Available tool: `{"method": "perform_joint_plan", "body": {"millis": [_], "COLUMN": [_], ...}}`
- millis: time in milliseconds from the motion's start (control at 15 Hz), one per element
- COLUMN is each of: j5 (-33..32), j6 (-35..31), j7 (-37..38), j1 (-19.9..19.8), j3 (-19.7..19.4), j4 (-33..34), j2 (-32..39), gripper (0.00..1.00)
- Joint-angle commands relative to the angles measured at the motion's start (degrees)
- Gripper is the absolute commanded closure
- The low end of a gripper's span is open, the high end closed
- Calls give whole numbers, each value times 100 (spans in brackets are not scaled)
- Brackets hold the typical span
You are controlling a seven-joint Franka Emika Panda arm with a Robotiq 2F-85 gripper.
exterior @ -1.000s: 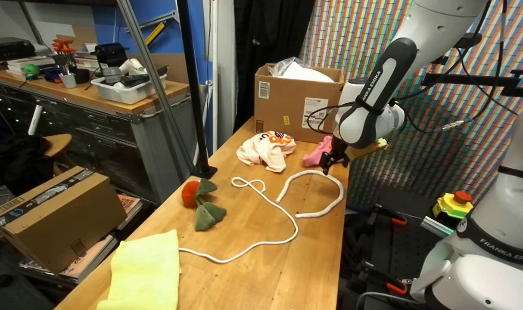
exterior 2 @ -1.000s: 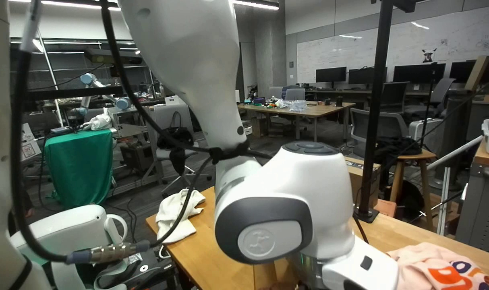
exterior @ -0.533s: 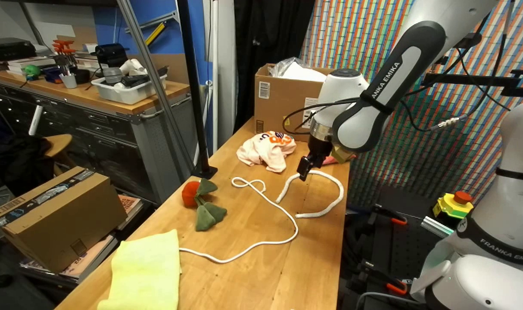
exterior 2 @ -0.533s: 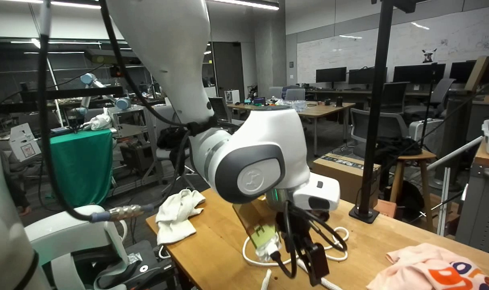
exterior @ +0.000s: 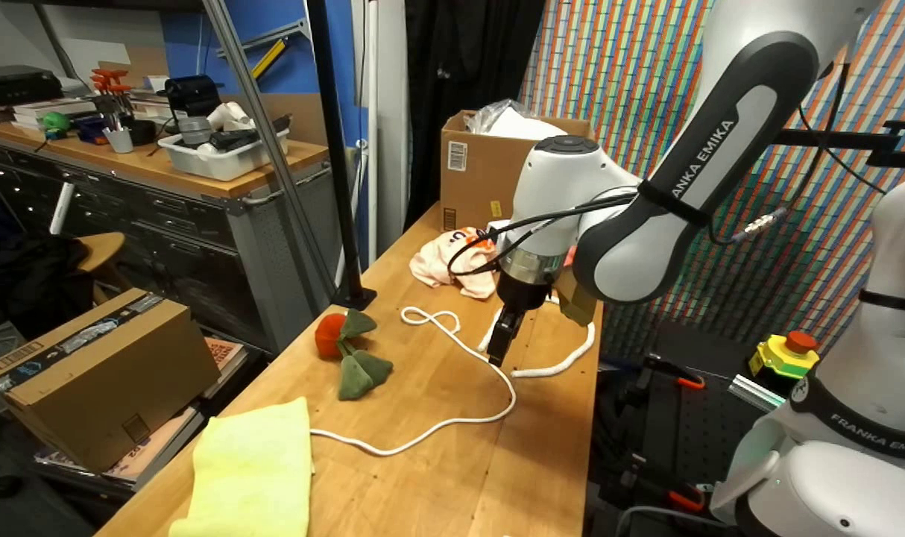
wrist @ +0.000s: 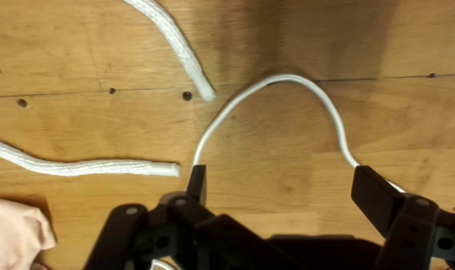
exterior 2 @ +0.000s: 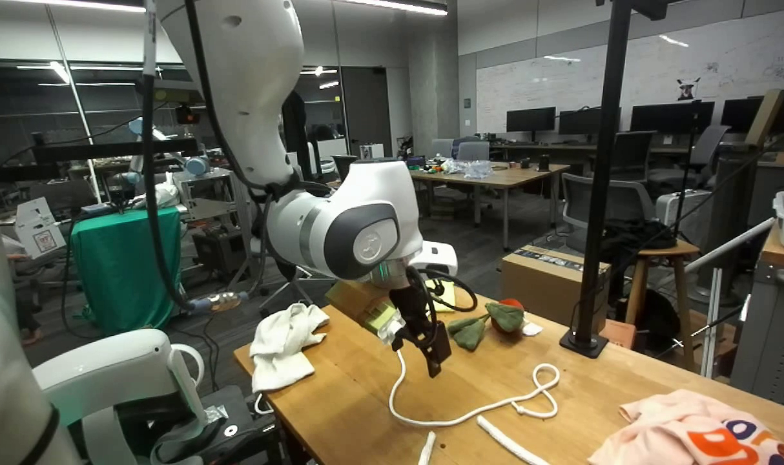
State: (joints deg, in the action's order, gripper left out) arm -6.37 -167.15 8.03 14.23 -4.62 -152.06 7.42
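The hand [wrist: 280,170] stands wide open over the tabletop [exterior: 527,477] — fingers well apart, pointing down, holding nothing. Beneath it runs the thin white rope [wrist: 287,77], the nearest thing: in the wrist view its bend bows out past the fingertips and both sides slip behind the fingers, though I can't tell how large the gap below is. Handling something so slender well probably means centring a single strand, turning the fingers to close across it rather than along it, and lowering gently so the tips meet the wood, not the rope. The rope looks smooth, limp and evenly round, lying in slack curves with a small curl that crosses itself near one end. Just beside the fingers are two ends of thicker white rope [wrist: 85,167], clear of the thin one. Farther from the hand lie a red-and-green plush [exterior: 332,335] and a peach cloth [exterior: 437,265], then a yellow cloth [exterior: 251,470] — and, beyond the peach cloth, a cardboard box [exterior: 475,171].
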Motion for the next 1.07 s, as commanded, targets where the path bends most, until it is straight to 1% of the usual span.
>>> {"method": "perform_joint_plan", "body": {"millis": [0, 133, 400, 600, 1000], "j5": [9, -14, -35, -133, -463], "j6": [169, 348, 666, 895, 1158], "j7": [-279, -363, -688, -950, -1277], "j1": [-163, -124, -110, -96, -18], "j3": [606, 843, 1173, 1272, 1237], "j4": [306, 434, 981, 1521, 2525], "j2": [203, 230, 551, 891, 1627], "gripper": [0, 0, 0, 0, 0]}}
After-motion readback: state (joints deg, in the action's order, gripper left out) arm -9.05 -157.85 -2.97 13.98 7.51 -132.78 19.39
